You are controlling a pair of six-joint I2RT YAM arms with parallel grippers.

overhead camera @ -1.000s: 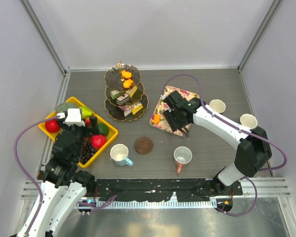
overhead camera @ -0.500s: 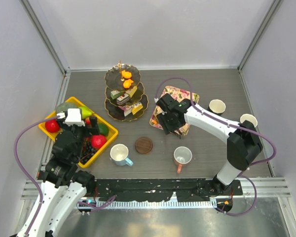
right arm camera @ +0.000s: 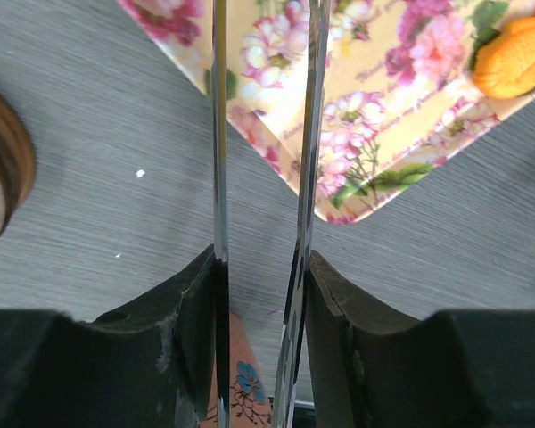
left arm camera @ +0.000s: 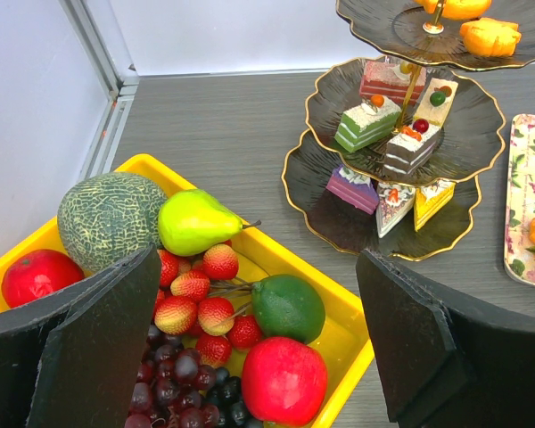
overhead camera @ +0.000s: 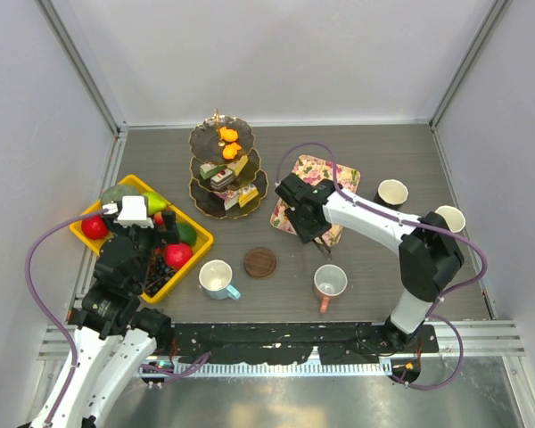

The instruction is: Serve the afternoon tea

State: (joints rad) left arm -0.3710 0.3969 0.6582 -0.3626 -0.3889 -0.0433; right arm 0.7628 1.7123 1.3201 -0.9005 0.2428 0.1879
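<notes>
Dark grey table (overhead camera: 160,160) under all.

Left side: yellow crate (left arm camera: 349,325) of fruit & veg. L gripper (left arm camera: 257,259) hanging over it, jaws spread wide, holding nothing.

Far centre: dark 3-tier stand (left arm camera: 316,169) w/ gold handle on top. Orange pastries (overhead camera: 228,135) on top tier, cake slices (left arm camera: 367,123) on mid & bottom tiers.

Just right of stand: floral tray (overhead camera: 341,173), tilted diamond-wise, w/ one orange pastry (right arm camera: 515,59) near its edge.

R gripper (right arm camera: 260,267) above tray's near edge, by its near-right corner, clamped on metal tongs (right arm camera: 219,134). Tong blades squeezed close w/ a narrow gap left. Pastry off to one side of blades, not btwn them. Tong tips out of wrist view.

Near front: white mug (overhead camera: 216,277) & pinkish mug (overhead camera: 330,283), both upright, wooden coaster (overhead camera: 259,261) btwn them, a bit farther back. At right, apart from tray: black mug (overhead camera: 391,193), then cream mug (overhead camera: 448,218) by table edge.
</notes>
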